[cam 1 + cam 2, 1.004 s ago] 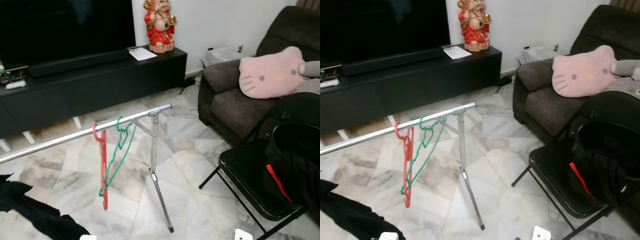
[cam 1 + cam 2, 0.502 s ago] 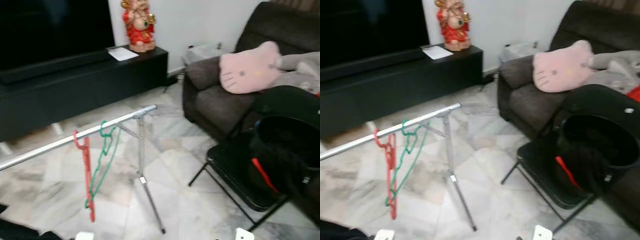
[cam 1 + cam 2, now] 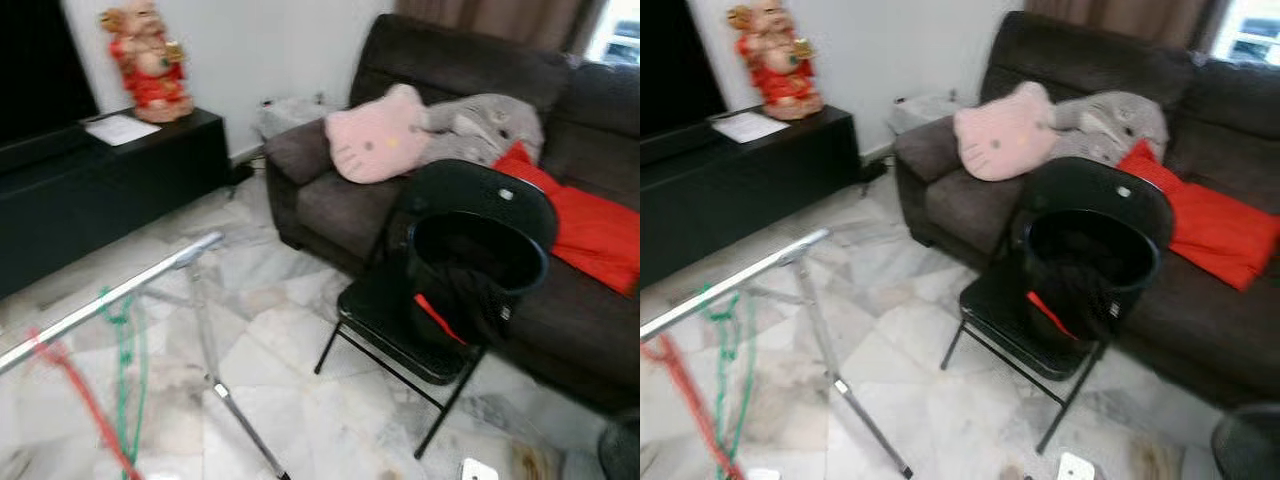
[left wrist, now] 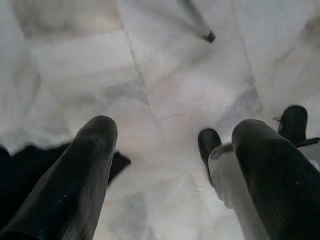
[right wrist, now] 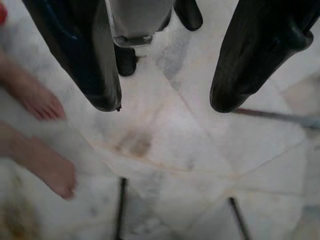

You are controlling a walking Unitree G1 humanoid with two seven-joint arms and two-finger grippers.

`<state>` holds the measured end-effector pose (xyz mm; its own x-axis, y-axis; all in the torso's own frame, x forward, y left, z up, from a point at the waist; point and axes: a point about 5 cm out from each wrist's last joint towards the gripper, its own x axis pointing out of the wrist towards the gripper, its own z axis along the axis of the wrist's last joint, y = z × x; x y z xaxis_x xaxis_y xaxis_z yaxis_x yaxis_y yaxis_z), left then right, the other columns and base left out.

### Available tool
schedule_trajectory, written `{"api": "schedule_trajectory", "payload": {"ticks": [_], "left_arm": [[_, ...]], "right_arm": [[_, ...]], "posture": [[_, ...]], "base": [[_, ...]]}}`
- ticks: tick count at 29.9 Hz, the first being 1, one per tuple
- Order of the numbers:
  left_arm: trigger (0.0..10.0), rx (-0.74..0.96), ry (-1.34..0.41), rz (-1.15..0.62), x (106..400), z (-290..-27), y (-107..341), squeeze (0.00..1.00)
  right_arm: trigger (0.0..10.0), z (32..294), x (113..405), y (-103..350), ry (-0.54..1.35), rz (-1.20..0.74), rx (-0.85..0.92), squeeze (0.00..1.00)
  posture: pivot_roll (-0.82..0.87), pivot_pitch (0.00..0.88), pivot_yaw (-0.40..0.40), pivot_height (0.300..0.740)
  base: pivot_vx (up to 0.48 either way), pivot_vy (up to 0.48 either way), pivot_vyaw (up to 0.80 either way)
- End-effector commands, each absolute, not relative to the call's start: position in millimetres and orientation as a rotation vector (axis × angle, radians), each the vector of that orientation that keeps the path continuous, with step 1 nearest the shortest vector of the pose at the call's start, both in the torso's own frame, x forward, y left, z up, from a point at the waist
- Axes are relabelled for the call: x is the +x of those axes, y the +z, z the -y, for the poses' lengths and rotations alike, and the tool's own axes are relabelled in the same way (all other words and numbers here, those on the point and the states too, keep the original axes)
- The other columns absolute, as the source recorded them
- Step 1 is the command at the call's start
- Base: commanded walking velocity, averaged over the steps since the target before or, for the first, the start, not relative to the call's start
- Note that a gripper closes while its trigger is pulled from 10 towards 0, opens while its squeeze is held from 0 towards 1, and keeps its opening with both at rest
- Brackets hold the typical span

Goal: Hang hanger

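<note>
A silver clothes rail on thin legs stands at the left. A green hanger and a red hanger hang from it, both blurred. A black folding chair carries a black round basket with a red strip on its outside. My left gripper hangs low over the marble floor, open, with nothing between its fingers. My right gripper also hangs open and empty above the floor.
A dark sofa holds a pink cat pillow and a red cushion. A black TV cabinet with a red statue stands at the back left. A person's bare feet are near my right gripper.
The whole picture has swung to the right: the rail and hangers slid to the left edge, and the chair and sofa came to the middle. The hangers stay on the rail.
</note>
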<state>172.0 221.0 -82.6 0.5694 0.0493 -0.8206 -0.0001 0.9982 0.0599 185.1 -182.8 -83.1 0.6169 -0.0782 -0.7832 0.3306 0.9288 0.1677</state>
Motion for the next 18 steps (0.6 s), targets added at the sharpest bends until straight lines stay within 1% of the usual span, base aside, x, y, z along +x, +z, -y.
{"api": "schedule_trajectory", "payload": {"ticks": [1, 14, 18], "left_arm": [[10.0, 0.047, 0.031, -0.974, 170.3, -218.5, -84.1, 0.0], [10.0, 0.044, 0.024, -0.973, 174.4, -215.3, -83.1, 0.0], [10.0, 0.041, 0.023, -0.981, 172.8, -210.9, -84.8, 0.0]], "right_arm": [[10.0, 184.1, 183.0, -84.2, -0.246, -0.89, 0.308, 0.0], [10.0, 183.8, 182.8, -84.3, -0.24, -0.892, 0.304, 0.0], [10.0, 183.6, 183.2, -84.0, -0.236, -0.887, 0.3, 0.0]], "posture": [[-0.02, 0.013, 0.055, 0.74], [-0.02, 0.007, 0.056, 0.74], [-0.02, 0.008, 0.056, 0.74]], "base": [[0.0, 0.0, -0.79], [0.0, 0.0, -0.79], [0.0, 0.0, 0.0]]}}
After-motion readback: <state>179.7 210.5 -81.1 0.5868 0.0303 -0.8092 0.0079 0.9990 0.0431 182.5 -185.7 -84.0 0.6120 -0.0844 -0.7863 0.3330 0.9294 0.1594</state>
